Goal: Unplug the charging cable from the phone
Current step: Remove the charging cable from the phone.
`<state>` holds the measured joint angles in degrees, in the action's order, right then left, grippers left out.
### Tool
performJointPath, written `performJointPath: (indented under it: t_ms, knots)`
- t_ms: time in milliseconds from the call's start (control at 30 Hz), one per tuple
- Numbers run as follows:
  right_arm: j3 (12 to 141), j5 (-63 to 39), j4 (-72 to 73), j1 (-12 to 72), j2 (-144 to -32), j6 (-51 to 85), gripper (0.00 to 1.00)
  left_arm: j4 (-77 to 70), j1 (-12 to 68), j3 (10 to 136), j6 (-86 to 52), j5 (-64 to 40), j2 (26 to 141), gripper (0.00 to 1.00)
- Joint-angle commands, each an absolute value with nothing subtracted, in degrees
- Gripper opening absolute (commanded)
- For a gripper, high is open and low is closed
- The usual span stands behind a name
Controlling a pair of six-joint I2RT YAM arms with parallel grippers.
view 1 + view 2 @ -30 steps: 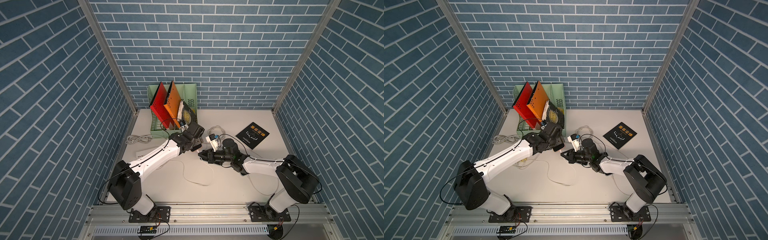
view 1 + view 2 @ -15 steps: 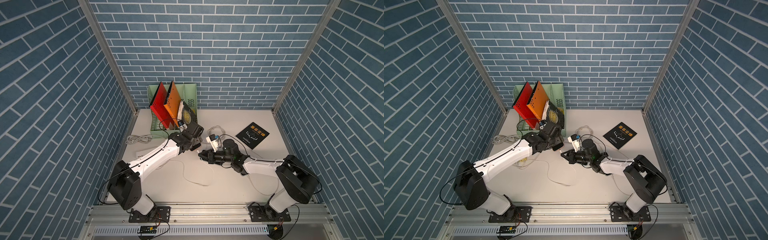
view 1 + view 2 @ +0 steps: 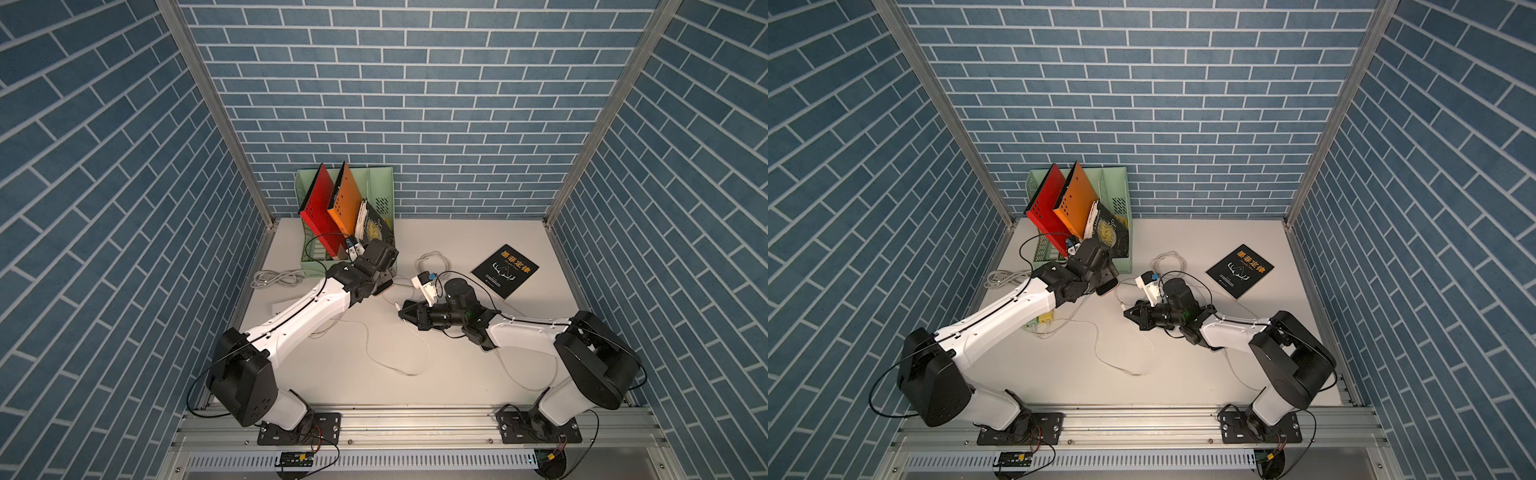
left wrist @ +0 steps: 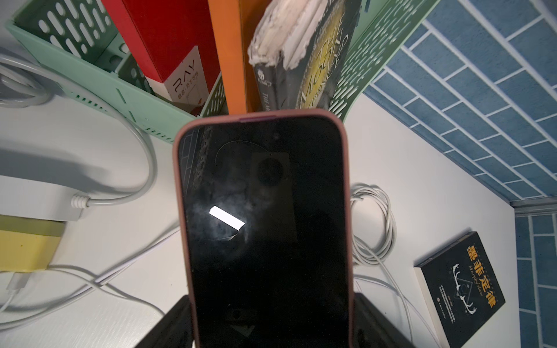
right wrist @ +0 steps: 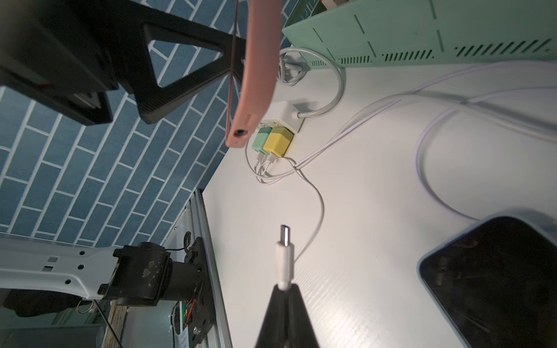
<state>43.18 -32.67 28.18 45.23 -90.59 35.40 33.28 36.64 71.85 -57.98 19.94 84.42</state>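
The pulling-out part looks done. The left claw (image 3: 384, 284) is clamped on the sides of the pink phone (image 4: 265, 226) and holds it up off the table (image 5: 376, 211), while the right claw (image 5: 284, 293) is pinched tight on the white plug (image 5: 284, 256), which is well apart from the phone's empty hole (image 5: 239, 132). Next, I think, the right claw should put the cable (image 5: 319, 208) down softly, and the left claw should lay the phone flat without dropping it.
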Motion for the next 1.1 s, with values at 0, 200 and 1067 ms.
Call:
performJointPath:
  t_ms: [0,200,1067]
  knots:
    - [50.0,-31.6,21.6,41.6,-88.7,30.5,0.0,34.2,36.1,69.9,-57.3,23.1,80.6,0.36]
    - [62.9,-25.5,14.8,32.2,-89.7,27.1,0.0,35.4,35.7,64.4,-58.0,24.8,75.2,0.36]
    - [73.6,-7.3,49.8,22.3,-115.6,31.2,0.0,36.0,35.5,52.0,-60.3,22.7,67.8,0.37]
